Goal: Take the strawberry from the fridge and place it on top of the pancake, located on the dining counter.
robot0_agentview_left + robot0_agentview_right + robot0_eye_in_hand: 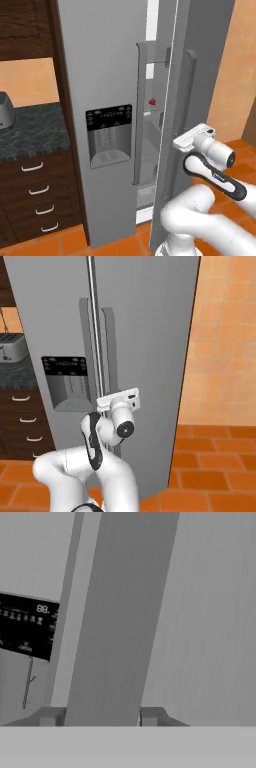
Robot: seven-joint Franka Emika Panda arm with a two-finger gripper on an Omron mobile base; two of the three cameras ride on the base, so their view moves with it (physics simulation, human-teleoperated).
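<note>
Fridge (100, 75) is the biggest thing, tall and grey, and its right door (200, 60) stands a little open, so a narrow gap shows between the two doors in the left base view. Through this gap I can see pale shelves inside, and on one of them sits the strawberry (152, 101), a tiny red spot at about the height of the black dispenser panel (109, 135) on the left door. Left of the fridge stands a dark table (30, 130) with a speckled top and dark wood drawers (37, 190) with pale handles below it; a grey appliance (5, 112) rests on its top. The floor (215, 476) is orange tile and the wall (225, 331) on the right is orange too. The white arm reaches up to the right door, and the claw (95, 717) is at the long vertical handle (120, 617) of this door. In the hand view the two dark fingertips (50, 716) stand on both sides of the handle, which fills the space between them, so the claw looks closed around the handle. Whether the pads really press on it I cannot tell for sure.
</note>
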